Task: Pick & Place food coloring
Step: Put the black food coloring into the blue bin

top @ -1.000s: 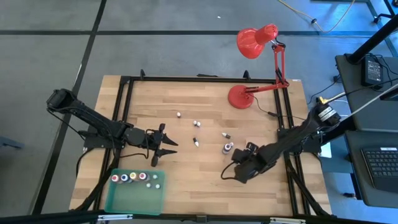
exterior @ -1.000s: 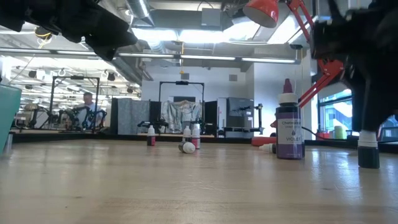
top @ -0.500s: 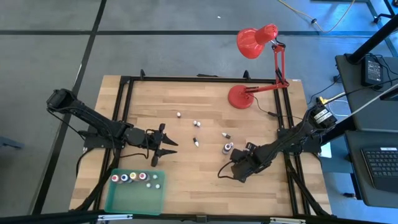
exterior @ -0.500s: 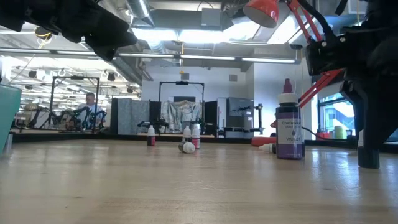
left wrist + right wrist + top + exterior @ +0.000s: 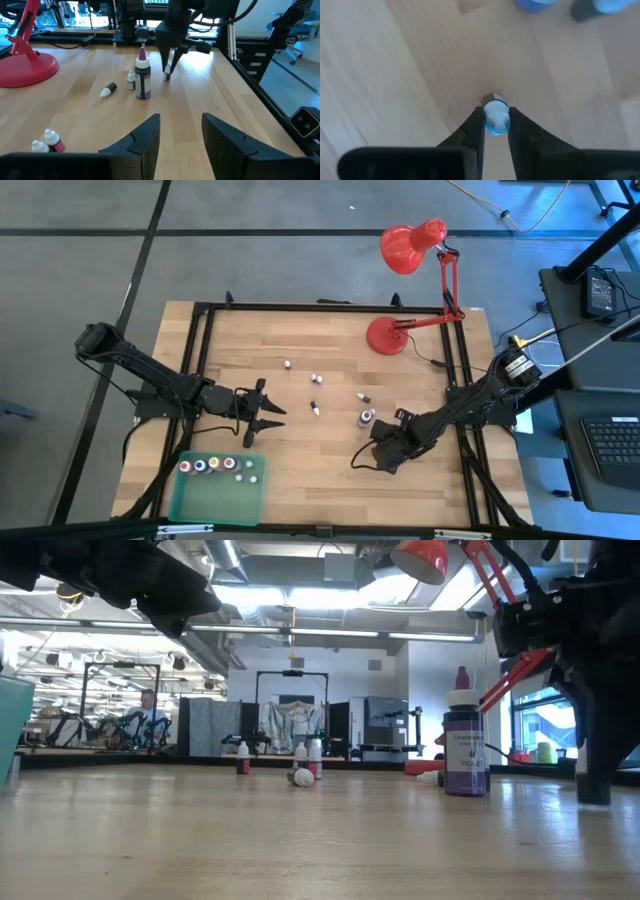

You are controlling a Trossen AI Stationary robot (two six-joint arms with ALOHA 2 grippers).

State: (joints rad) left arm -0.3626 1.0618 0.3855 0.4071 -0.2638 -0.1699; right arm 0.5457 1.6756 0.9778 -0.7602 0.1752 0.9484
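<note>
The right gripper (image 5: 494,131) points down at the bench (image 5: 300,470) near its right front part, and its jaws are clenched on a tiny bottle (image 5: 495,119) with a pale rounded top, held just over the wood. In the left wrist view the same gripper (image 5: 168,75) stands upright close beside a tall purple bottle (image 5: 143,76). A small whitish bottle (image 5: 131,81) stands next to the purple one, and a dark bottle with a white tip (image 5: 107,90) lies on its side nearby. More small bottles (image 5: 314,379) are scattered over the middle of the bench. At the front left, a green tray (image 5: 214,500) holds a row of little bottles (image 5: 215,465) with coloured tops. The left gripper (image 5: 270,412) hovers over the bench just behind the tray, its jaws parted and grasping nothing. A red lamp (image 5: 386,334) stands at the back right corner.
</note>
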